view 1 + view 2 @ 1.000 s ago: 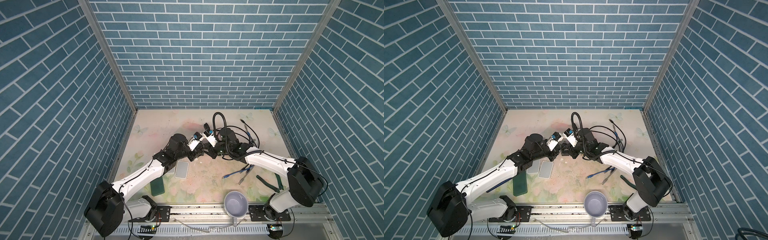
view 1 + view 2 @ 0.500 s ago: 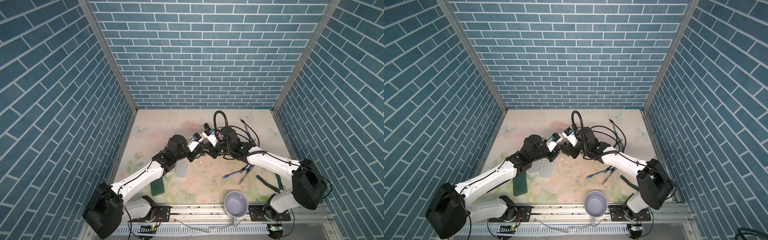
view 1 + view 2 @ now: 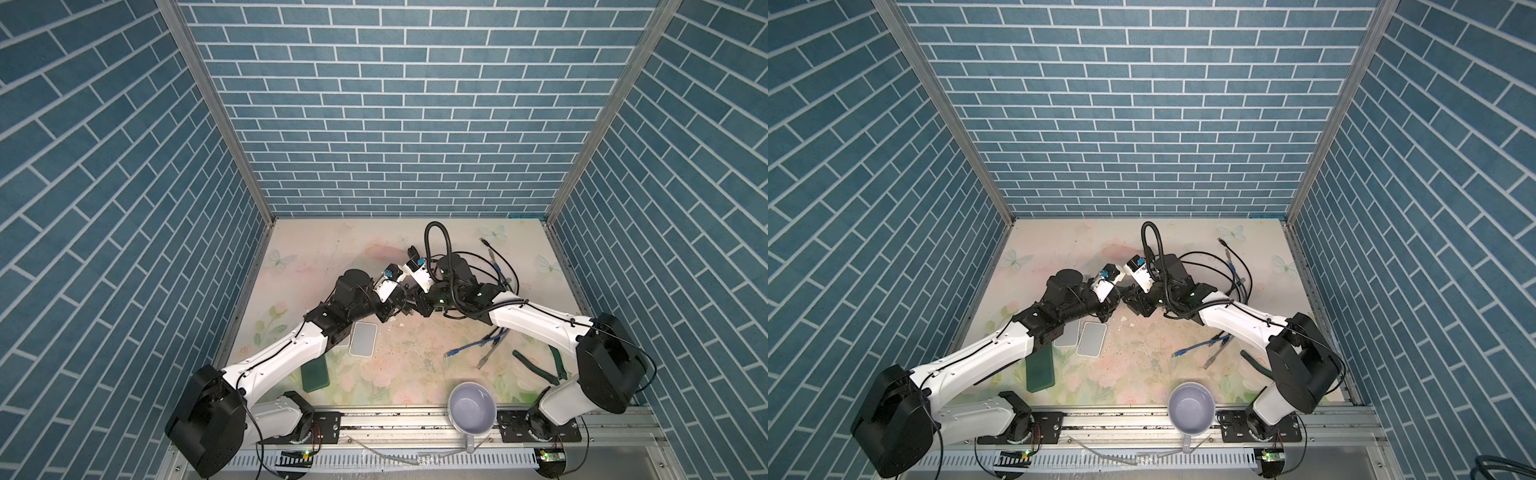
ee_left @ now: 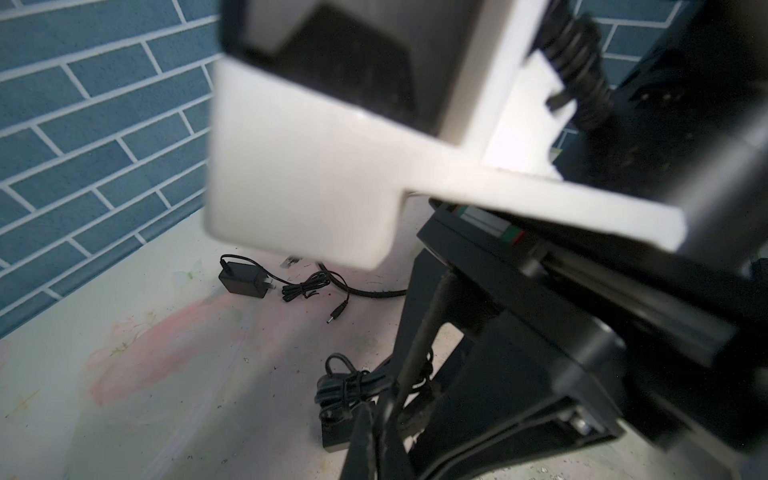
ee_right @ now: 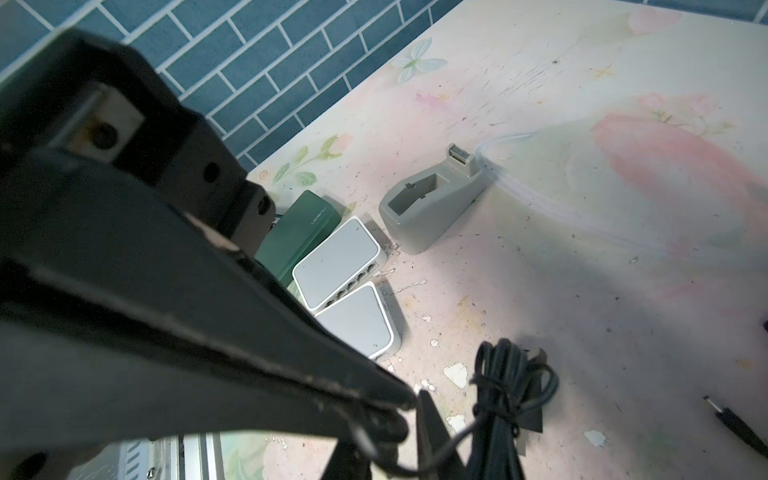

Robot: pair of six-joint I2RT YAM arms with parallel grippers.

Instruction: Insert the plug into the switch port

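Lab test cell, brick-print walls (image 3: pixel 395 104), aluminium frame (image 3: pixel 224 124)

The dark green rectangular case (image 5: pixel 307 232) is bearing one pale printed brand word, too small to read reliably.

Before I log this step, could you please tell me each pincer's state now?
Left pincer: closed; any grip unclear.
Right pincer: tips close together beside the black cord; partly open.

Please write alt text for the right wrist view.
Two white network switches lie side by side on a floral table, beside a green box and a grey tape dispenser. Black robot hardware and a bundled black cord fill the foreground.
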